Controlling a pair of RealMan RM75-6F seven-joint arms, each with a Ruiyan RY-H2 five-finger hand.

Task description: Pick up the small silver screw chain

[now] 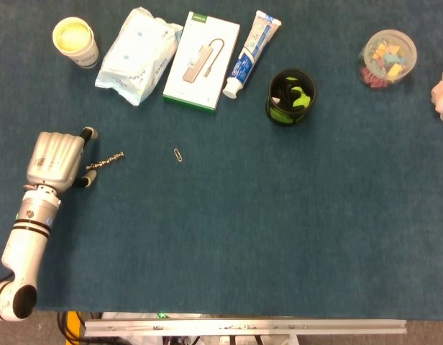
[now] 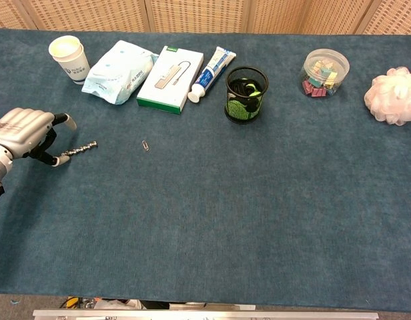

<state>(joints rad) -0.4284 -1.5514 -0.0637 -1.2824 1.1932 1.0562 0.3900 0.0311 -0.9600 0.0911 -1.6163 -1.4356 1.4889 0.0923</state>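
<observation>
The small silver screw chain lies flat on the blue table cloth, left of centre. My left hand hovers just left of it, palm down, thumb and a finger spread either side of the chain's left end. Whether a fingertip touches the chain I cannot tell; nothing is held. My right hand does not show in either view.
A small paper clip lies right of the chain. Along the back stand a paper cup, a wipes pack, a white box, toothpaste, a black mesh cup, a clip jar and a pink puff.
</observation>
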